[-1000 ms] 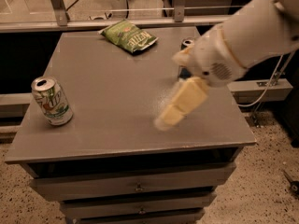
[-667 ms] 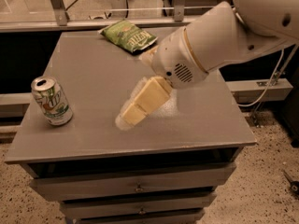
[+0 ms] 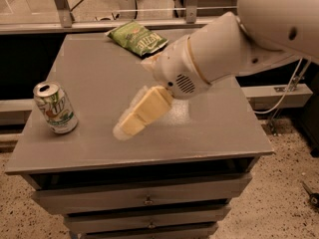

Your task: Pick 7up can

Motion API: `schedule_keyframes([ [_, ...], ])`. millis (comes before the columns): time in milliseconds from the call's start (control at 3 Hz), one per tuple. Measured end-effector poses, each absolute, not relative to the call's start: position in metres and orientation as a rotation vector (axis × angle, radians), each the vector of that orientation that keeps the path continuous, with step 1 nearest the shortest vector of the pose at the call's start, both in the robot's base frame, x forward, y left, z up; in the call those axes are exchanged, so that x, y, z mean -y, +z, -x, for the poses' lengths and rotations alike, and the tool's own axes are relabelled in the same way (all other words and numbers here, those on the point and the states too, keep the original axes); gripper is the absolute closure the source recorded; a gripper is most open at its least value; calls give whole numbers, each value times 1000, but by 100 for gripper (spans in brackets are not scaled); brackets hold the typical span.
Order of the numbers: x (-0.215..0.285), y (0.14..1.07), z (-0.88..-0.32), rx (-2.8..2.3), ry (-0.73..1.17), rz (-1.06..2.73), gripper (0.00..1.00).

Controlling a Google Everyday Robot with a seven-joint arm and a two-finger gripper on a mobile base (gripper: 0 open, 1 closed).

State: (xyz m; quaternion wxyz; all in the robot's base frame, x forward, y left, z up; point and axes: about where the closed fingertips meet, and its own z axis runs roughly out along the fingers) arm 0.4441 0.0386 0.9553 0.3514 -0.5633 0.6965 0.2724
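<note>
Pincer hangs over the surface, angled toward the upright 7up can, well apart, likely lining up a grasp (open or closed, I cannot tell).

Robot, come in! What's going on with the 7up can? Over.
Pincer over table middle, apart from 7up can. Can upright near view-left front corner, untouched. Chip bag at back, not in the way.

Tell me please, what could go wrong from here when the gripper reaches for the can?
1. The can stands near the table's left edge. A sideways push from the gripper, now above the table's middle, might knock it off.
2. Its top looks opened, so tipping it could spill any liquid left.
</note>
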Motion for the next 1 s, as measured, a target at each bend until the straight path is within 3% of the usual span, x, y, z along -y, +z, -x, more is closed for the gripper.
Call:
schedule_keyframes([
  [1000,-163,904,-493,-1497,890,1347,0],
])
